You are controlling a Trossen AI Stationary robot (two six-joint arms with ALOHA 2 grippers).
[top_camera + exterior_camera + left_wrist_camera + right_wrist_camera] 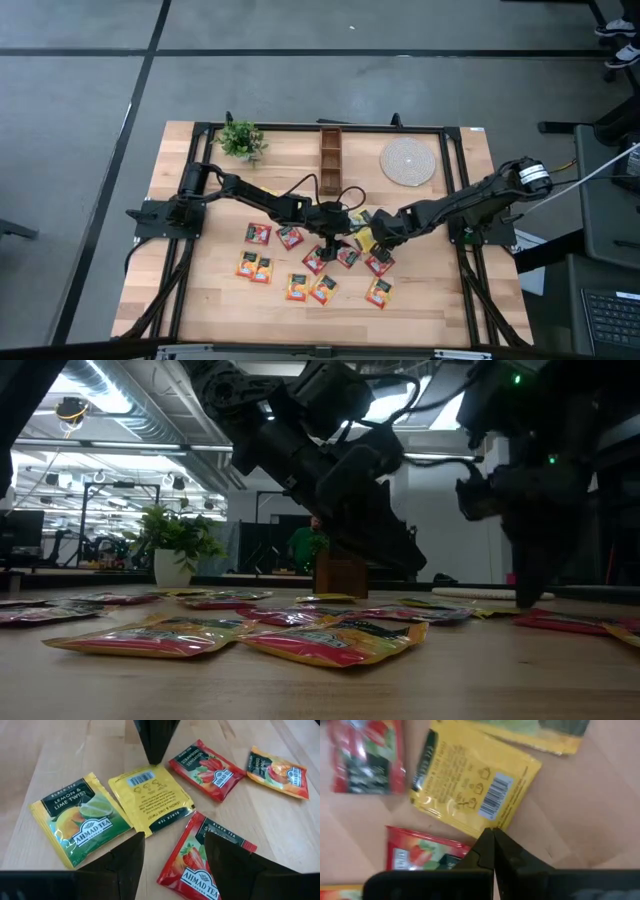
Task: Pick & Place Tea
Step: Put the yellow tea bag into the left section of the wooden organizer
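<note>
Sachets (pixel 322 289) scattered mid-table | plant (pixel 241 139), mat (pixel 408 161), wooden box (pixel 330 147) behind

Both your arms reach in from the sides and meet near the middle of the tabletop. Your left hand (pixel 334 243) hangs low, pointed down, its two fingers (pixel 122 865) spread apart with nothing between them. Your right hand (pixel 379 238) sits just to its right, also low, fingers (pixel 482 852) pressed fully together, tip angled down toward the surface. The two hands are close but apart.
</note>
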